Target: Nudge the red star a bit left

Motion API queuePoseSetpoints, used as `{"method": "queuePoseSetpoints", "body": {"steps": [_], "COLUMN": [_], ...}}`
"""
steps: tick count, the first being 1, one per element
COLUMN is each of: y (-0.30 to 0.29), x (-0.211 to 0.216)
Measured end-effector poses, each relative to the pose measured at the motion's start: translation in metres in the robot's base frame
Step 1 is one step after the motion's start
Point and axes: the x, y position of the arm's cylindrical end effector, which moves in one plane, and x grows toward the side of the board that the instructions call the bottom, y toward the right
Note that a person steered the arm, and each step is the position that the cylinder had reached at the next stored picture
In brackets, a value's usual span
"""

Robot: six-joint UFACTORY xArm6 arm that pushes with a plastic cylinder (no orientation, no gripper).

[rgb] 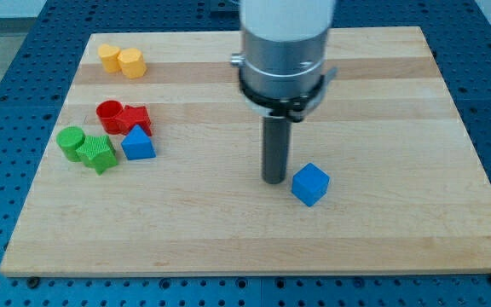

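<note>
The red star (136,118) lies at the board's left, touching a red cylinder (108,112) on its left and a blue triangular block (138,144) just below it. My tip (274,180) rests on the board near the middle, far to the right of the red star. A blue cube (310,184) sits just right of the tip, nearly touching it.
A green cylinder (72,141) and a green star (99,153) sit below the red cylinder. Two yellow blocks (121,60) lie at the top left. The wooden board (382,102) rests on a blue perforated table.
</note>
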Motion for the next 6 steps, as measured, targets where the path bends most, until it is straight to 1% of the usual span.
{"method": "queuePoseSetpoints", "body": {"steps": [1,2,3,4,5,6], "y": [-0.041,-0.047,-0.094,-0.154,-0.206,-0.206], "x": [-0.003,-0.035,-0.07,-0.093,-0.094,-0.11]}}
